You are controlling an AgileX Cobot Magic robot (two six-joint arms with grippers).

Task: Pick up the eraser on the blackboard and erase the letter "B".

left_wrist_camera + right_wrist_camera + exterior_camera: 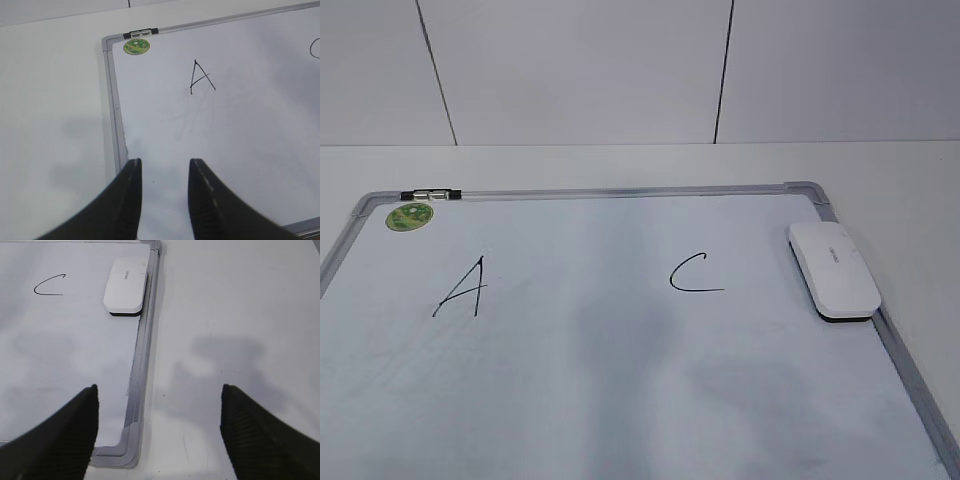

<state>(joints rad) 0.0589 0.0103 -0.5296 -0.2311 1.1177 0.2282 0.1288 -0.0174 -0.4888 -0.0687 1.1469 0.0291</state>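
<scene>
You have the blackboard (620, 400) lying flat on the white table (900, 180), filling most of the exterior view, with its silver-grey frame running across the top and down the right edge. The eraser (834, 270) sits at the right of that frame, felt side down on the board, its long side lying along the right-hand frame rail and just beside it. In the right wrist view you see the same eraser (126, 286) near the top centre, again tight against the rail.

Between the black "A" (461, 287) at centre left and the black "C" (694, 273) at centre, the board surface shows only a faint grey smear; no letter "B" can be made out there. A round green sticker (409, 216) sits in the upper left corner of the board, beside a small dark clip (430, 193) on the top rail.

Your left gripper (165, 167) hangs above the board's left side at the bottom of its wrist view, jaws parted a moderate way and holding nothing. Your right gripper (160, 395) has its jaws spread wide, empty, straddling the board's near right corner (127, 442) and bare table.
</scene>
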